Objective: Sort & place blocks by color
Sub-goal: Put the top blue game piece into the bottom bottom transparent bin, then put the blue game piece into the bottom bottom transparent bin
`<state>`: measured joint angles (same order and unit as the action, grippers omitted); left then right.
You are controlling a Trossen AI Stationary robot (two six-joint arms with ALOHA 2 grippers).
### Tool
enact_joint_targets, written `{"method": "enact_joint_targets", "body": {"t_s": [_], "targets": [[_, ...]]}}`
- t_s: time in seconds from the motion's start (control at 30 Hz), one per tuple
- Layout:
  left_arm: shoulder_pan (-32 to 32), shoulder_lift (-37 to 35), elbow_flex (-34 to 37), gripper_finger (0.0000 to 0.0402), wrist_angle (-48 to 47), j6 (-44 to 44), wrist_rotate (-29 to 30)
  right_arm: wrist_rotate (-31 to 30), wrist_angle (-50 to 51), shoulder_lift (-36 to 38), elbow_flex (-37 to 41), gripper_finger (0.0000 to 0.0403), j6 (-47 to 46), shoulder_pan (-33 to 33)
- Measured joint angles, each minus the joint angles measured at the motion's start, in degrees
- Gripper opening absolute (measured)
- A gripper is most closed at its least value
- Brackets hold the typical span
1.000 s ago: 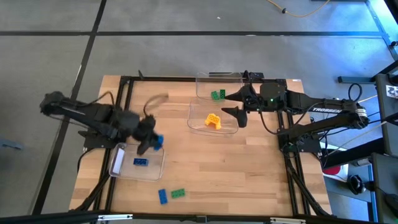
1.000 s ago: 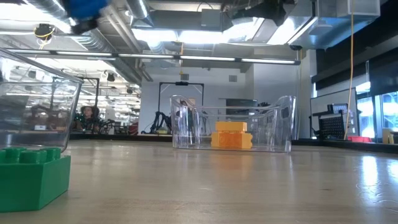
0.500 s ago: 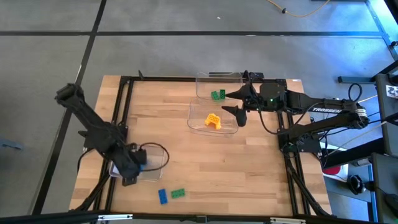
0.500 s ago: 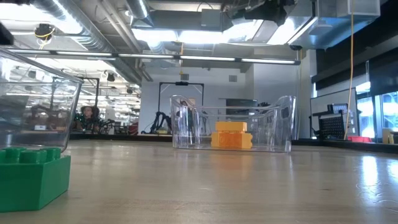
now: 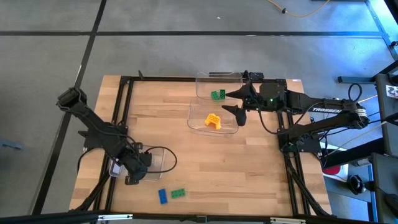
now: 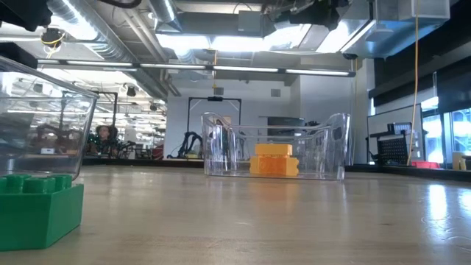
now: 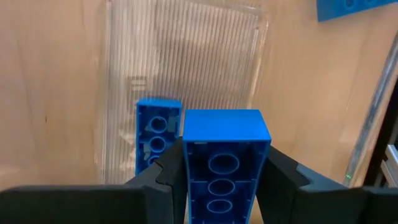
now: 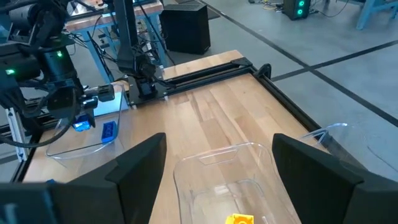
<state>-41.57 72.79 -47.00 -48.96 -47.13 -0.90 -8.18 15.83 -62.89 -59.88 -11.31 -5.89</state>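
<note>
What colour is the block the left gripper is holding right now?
Blue. The block sits clamped between the left gripper's fingers, clearest in the left wrist view.

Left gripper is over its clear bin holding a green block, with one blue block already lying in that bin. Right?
Not quite: the block between the left gripper's fingers is blue, not green, as the left wrist view shows. The rest holds: it is over the clear bin, with one blue block already lying inside.

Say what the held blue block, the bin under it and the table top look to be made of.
Blue block, gripped in the left tool: glossy moulded plastic, with hollow tubes underneath. Clear bin: transparent plastic, probably thin, with a ribbed floor. Table top: light wood, apparently jointed planks, with visible grain.
</note>
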Motion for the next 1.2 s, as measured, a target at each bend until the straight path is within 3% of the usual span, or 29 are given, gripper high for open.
{"method": "enact_joint_targets", "body": {"t_s": [0.47,0.8,1.07,1.2], "targets": [[0.3,0.0,0.0,0.0125,0.3,2.7,-1.7,-1.3,0.0,0.0,0.0,0.0294,-0.2,0.0],[1.7,0.0,0.0,0.0237,0.2,-1.2,-2.1,-1.3,0.0,0.0,0.0,0.0294,-0.2,0.0],[6.2,-0.9,0.0,0.0268,0.1,-0.6,-9.3,-1.3,0.0,0.0,0.0,0.0294,-0.6,0.0],[8.2,-3.4,0.0,0.0270,0.1,-0.2,-8.3,-1.3,0.0,0.0,0.0,0.0294,-0.6,0.0]]}}
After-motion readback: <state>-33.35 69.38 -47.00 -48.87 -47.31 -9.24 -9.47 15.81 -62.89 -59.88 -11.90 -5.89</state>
